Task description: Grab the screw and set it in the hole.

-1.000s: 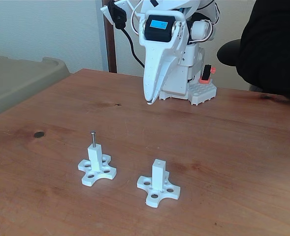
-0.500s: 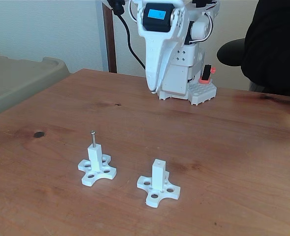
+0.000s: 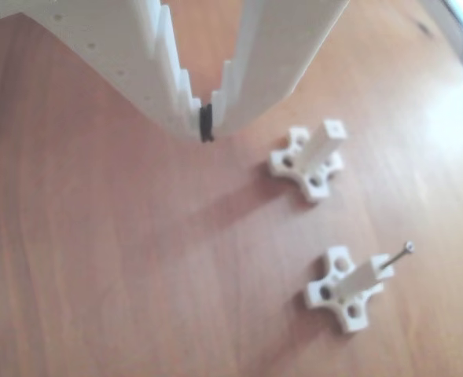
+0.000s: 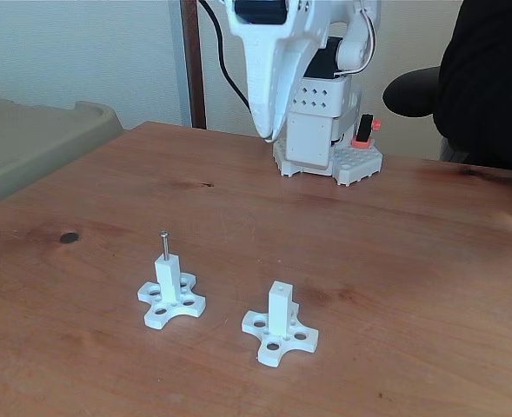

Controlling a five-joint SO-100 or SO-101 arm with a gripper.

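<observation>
The thin dark screw stands upright in the top hole of the left white post stand in the fixed view; in the other view the screw sticks out of the nearer stand. A second white stand with an empty hole in its post sits to the right in the fixed view. My white gripper hangs high near the arm's base, far behind both stands, shut and holding nothing. Its closed tips show at the top of the other view.
The arm's base stands at the back of the brown wooden table. A grey-green bin sits off the table's left edge. A dark-clothed person and a black chair part are at the back right.
The gripper has risen and pulled back toward the arm's base, staying shut. The screw and both stands have not moved.
</observation>
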